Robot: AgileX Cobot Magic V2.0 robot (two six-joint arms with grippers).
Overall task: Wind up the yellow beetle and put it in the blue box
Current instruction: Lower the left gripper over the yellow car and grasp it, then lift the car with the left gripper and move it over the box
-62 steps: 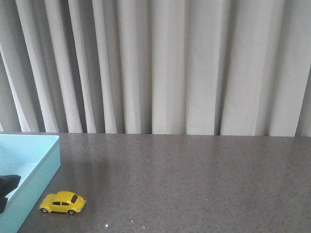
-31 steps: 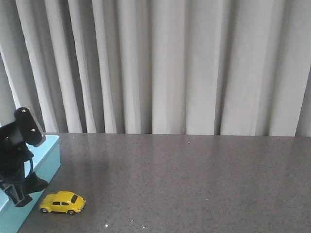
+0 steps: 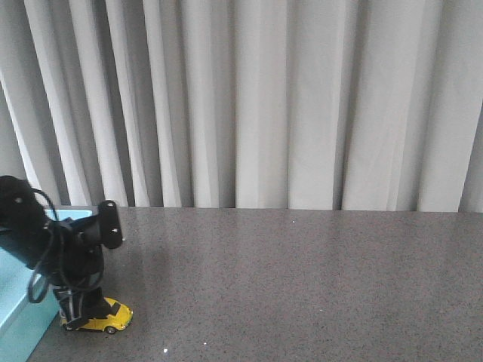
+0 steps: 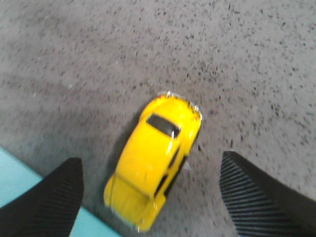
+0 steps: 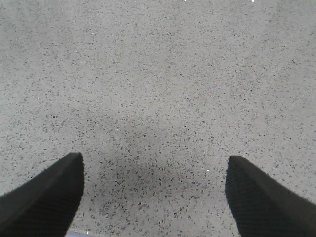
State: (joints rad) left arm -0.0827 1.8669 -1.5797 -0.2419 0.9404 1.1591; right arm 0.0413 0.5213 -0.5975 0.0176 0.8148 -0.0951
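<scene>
— Far left, front view?
— A sliver of the blue box (image 3: 13, 320), pale turquoise, plain straight wall, mostly hidden behind the left arm. In the left wrist view, only a turquoise corner (image 4: 15, 173).

— Next over?
— The left gripper (image 3: 81, 308), black, cabled, pointing down over the yellow beetle (image 3: 106, 318). Jaws spread wide in the wrist view, one ribbed black finger (image 4: 54, 192) on either side of the car, clear speckled tabletop between each finger and the bodywork. Nothing gripped. Whether the tips reach the table: no, they are still above it; how far above is hard to judge, front view too dark there.

— And the beetle itself?
— Bright glossy yellow, rounded humped roof, dark windows, silver bumper glinting at one end (image 4: 153, 170). Small black wheels just visible in the front view. Sitting upright on the grey speckled table (image 3: 302, 279), just beside the box's outer wall, not inside it. Lying at a slant between the fingers rather than square to them.

— Further right?
— Bare grey table, pleated pale curtain (image 3: 287, 105) behind.

— Right gripper?
— Not in the front view. In its own wrist view (image 5: 154, 197), fingers set wide apart above plain tabletop, holding nothing.
</scene>
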